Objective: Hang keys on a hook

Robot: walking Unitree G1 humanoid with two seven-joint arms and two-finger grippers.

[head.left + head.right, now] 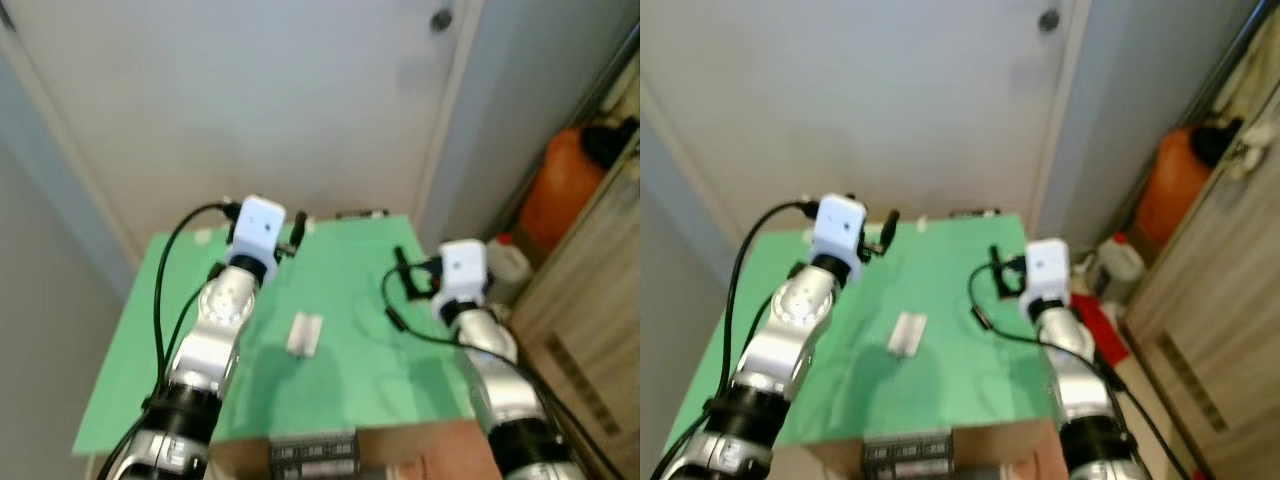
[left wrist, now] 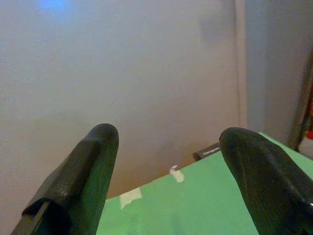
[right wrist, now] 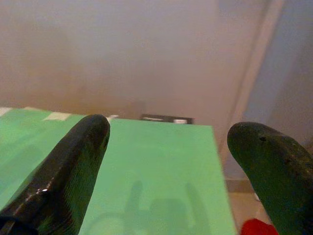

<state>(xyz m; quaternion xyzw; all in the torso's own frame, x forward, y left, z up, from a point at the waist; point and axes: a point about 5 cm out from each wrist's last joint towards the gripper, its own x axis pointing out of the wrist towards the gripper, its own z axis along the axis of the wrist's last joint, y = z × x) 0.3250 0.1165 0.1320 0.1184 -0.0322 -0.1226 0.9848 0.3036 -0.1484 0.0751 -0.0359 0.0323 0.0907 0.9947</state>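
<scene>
Keys lie on green table; both end effectors released, empty.

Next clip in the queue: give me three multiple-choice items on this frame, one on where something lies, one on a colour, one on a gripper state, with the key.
1. Where does the small pale object lie?
A. on the green table top between the two arms
B. on the floor by the orange container
C. in the right gripper

2. What colour is the container standing right of the table?
A. blue
B. orange
C. black

3. How do the left gripper's fingers stand?
A. shut on keys
B. shut on nothing
C. apart, holding nothing

Key: 1 A, it rests on the green surface between the arms; 2 B, its body is orange; 3 C, wall and table show through the gap between the fingers.
</scene>
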